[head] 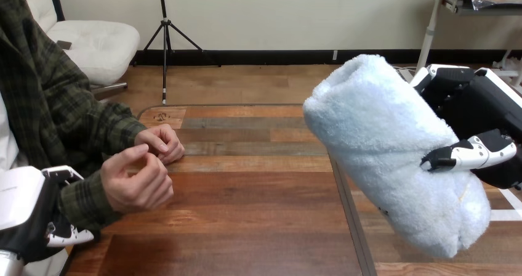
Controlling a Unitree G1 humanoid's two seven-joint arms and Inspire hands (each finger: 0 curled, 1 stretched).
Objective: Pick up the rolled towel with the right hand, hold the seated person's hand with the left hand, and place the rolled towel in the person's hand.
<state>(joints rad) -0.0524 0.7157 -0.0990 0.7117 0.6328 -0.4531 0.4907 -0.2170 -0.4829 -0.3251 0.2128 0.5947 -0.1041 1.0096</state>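
A pale blue rolled towel (388,146) hangs tilted in the air at the table's right edge, one end up and the other down toward me. My right hand (486,134) is shut on it from the right, thumb (468,156) pressed across its front. At the lower left, my left hand (31,220) sits at the person's green plaid sleeve, a finger above and fingers (71,234) below it, curled round the wrist. The person's nearer hand (136,180) is loosely curled, just above the table. Their farther hand (161,142) rests beside it, fingertips touching.
The wooden table (246,214) stretches across the middle, with its right edge running toward me under the towel. The person's sleeved arm (55,103) takes up the left side.
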